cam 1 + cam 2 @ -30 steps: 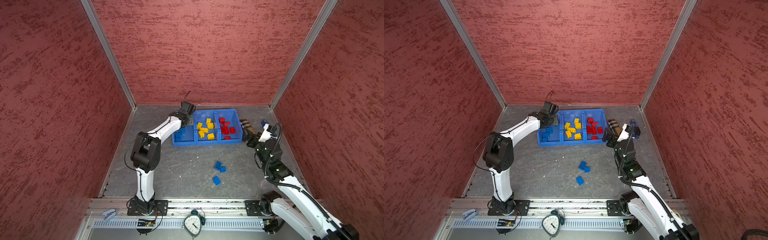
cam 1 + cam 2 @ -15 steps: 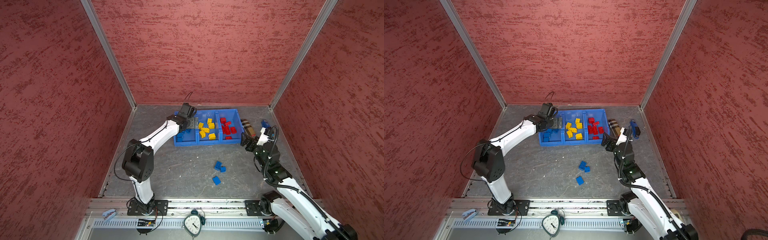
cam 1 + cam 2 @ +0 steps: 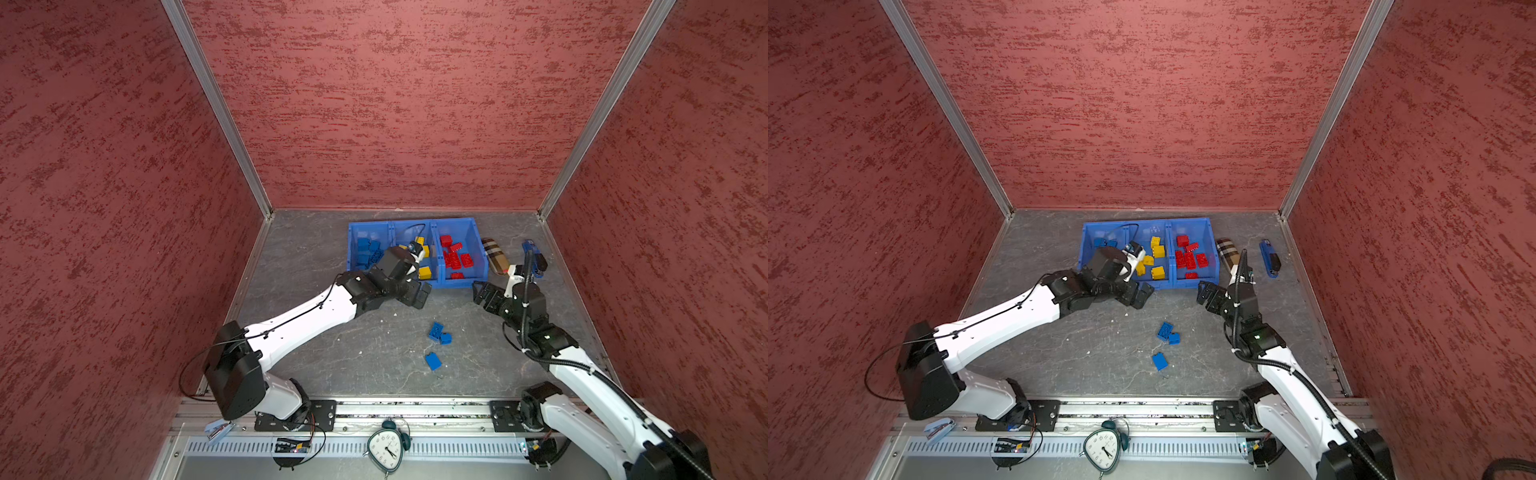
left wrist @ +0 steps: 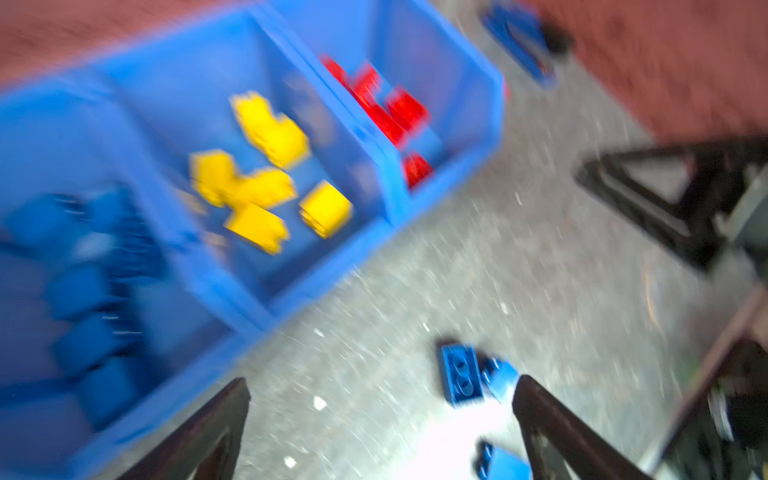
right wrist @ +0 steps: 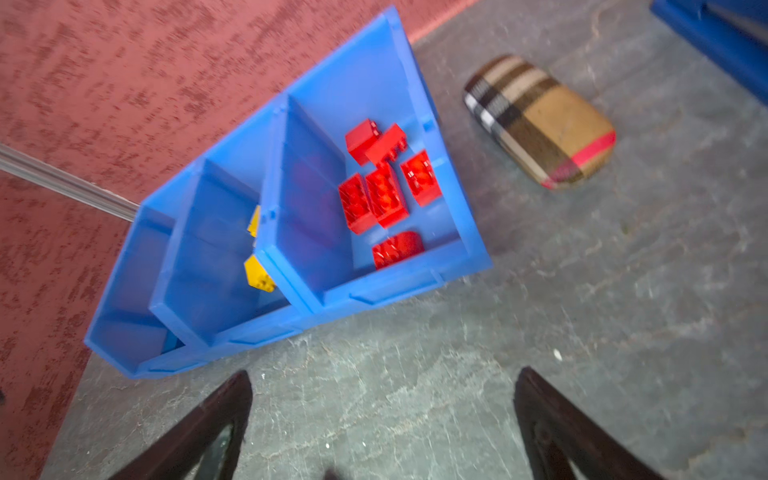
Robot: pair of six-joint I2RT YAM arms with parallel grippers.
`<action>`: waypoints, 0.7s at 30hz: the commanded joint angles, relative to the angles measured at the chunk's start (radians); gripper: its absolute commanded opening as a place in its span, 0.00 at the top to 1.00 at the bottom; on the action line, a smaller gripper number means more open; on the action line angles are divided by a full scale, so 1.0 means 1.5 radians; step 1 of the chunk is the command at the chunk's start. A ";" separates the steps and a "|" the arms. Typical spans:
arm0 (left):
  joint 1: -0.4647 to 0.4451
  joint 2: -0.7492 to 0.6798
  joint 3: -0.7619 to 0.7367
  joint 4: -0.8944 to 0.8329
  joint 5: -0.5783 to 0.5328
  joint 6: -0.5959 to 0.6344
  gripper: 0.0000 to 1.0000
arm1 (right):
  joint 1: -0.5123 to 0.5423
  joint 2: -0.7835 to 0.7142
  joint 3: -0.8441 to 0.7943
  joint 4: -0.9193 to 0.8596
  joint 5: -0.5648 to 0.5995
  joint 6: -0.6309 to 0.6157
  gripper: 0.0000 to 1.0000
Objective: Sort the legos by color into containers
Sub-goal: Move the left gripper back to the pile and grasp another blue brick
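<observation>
Nearest the rail, an alarm clock (image 3: 388,444) stands at the front edge. On the grey floor beyond it lie 3 loose blue legos (image 3: 433,360): 1 alone, and farther in 2 touching, a thick oblong brick (image 4: 460,374) and a smaller chunk (image 3: 446,338). All are solid blue and studded.

Past them, the left gripper (image 3: 417,296) hangs over bare floor just in front of the containers (image 3: 459,284), its fingers (image 4: 540,407) spread wide with nothing between them. The left wrist view is blurred, but the gap is plain. The right gripper (image 3: 484,296) sits near the row's front right corner, released too, its dark fingers (image 5: 232,399) parted over empty floor.

The containers are 3 joined open-top bins of bright blue plastic, set in 1 row near the back wall. The left bin holds blue legos (image 3: 365,249), hard to count against the blue plastic. The middle bin holds at least 5 yellow legos (image 3: 1158,272). The right bin holds about 6 red legos (image 5: 382,195), some studs-up, some tipped.

Just beside the right bin lies a tan plaid case (image 3: 494,255), and beyond it a blue-and-black stapler (image 3: 534,257).
</observation>
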 commanded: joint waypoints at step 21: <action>-0.090 0.326 0.081 -0.031 0.077 0.109 0.25 | 0.001 -0.069 -0.037 -0.061 0.137 0.071 0.01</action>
